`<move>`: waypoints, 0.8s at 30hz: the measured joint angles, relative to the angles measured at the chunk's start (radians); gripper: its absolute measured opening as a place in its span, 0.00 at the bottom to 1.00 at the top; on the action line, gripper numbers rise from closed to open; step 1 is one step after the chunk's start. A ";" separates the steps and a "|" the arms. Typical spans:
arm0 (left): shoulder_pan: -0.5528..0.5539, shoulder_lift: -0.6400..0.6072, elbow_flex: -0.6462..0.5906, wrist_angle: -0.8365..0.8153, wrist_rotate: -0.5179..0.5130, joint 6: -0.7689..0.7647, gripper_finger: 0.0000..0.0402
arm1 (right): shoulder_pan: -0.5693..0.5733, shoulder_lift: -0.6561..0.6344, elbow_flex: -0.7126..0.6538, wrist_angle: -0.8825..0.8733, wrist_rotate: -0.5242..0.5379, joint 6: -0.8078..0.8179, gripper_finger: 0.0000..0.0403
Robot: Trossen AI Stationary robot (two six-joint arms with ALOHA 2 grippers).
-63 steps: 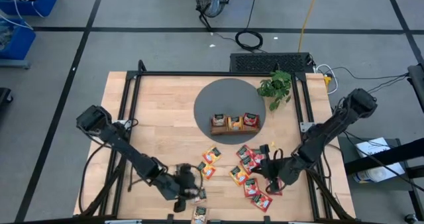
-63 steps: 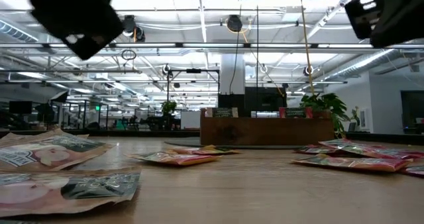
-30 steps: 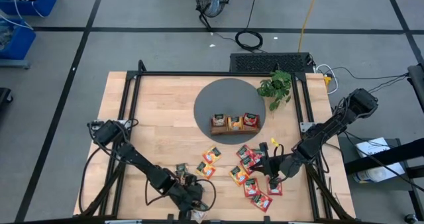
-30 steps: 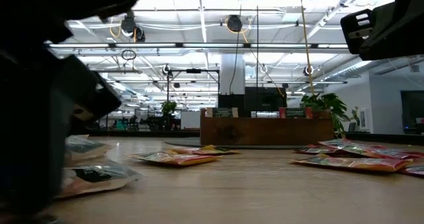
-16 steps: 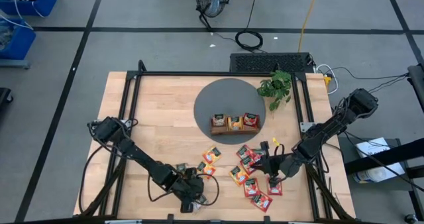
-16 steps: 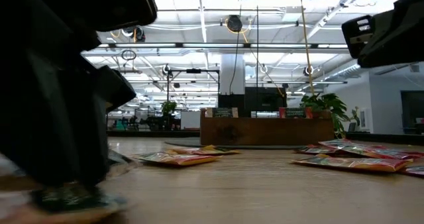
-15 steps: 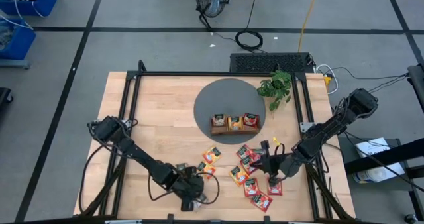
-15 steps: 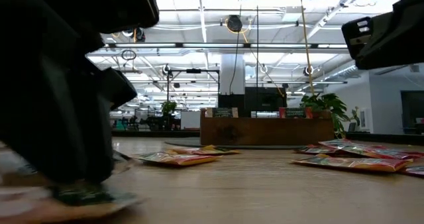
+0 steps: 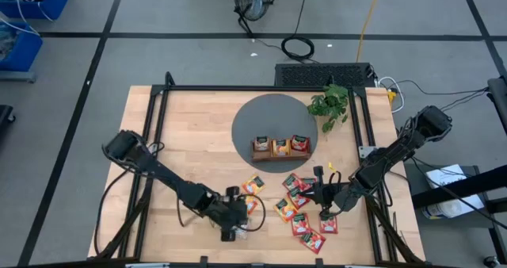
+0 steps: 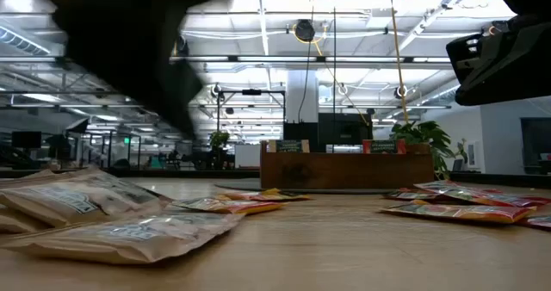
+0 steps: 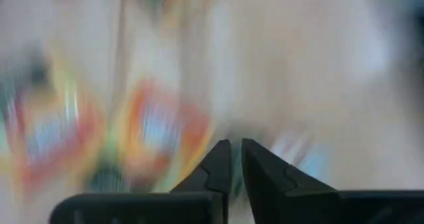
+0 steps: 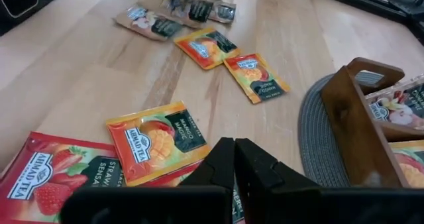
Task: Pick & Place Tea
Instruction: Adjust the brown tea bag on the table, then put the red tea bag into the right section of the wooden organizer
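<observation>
Tea sachets lie scattered on the wooden table's near half: red ones (image 9: 299, 190) and orange ones (image 9: 253, 185), and pale beige ones (image 10: 129, 231) by the near edge. My left gripper (image 9: 238, 215) hangs above the beige and orange sachets, lifted off the table, fingers shut (image 11: 235, 159). The blurred left wrist view shows nothing between them. My right gripper (image 9: 317, 196) is shut and empty above the red and orange sachets. An orange sachet (image 12: 159, 141) lies just beyond its fingertips (image 12: 233, 159).
The brown three-compartment tray (image 9: 280, 147), with sachets standing in it, sits on a round grey mat (image 9: 273, 117) at the table's far middle. A small green plant (image 9: 330, 103) stands to its right. Black frame rails (image 9: 158, 141) run along the table's sides.
My left gripper has risen from the table by the near edge and gone toward the far edge, nearer the orange sachets. The beige sachets it stood on now lie uncovered, shifted a little toward the table's right. My right gripper has hardly moved.
</observation>
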 joint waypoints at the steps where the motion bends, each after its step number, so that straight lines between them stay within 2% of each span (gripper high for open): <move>1: 0.006 -0.021 0.001 0.034 -0.019 0.015 0.10 | 0.000 0.000 0.000 -0.011 0.000 0.008 0.01; 4: 0.056 -0.047 0.000 0.114 -0.072 -0.050 0.10 | 0.000 0.000 0.000 -0.061 0.000 0.068 0.01; 8: 0.141 -0.040 -0.001 0.216 0.028 -0.050 0.10 | 0.006 0.000 0.000 -0.156 0.000 0.171 0.01; 12: 0.203 0.044 0.006 0.389 0.091 -0.049 0.12 | 0.025 0.000 0.000 -0.196 -0.002 0.221 0.00; 15: 0.239 0.125 0.102 0.435 0.135 -0.026 0.14 | 0.028 0.001 0.000 -0.195 -0.041 0.252 0.00; 17: 0.247 0.191 0.201 0.396 0.159 0.002 0.14 | 0.029 0.012 0.001 -0.193 -0.089 0.281 0.00; 21: 0.263 0.326 0.382 0.124 0.172 0.024 0.15 | 0.041 0.064 0.000 -0.195 -0.150 0.315 0.00; 24: 0.283 0.362 0.478 0.013 0.163 0.064 0.15 | 0.042 0.120 0.000 -0.158 -0.188 0.307 0.00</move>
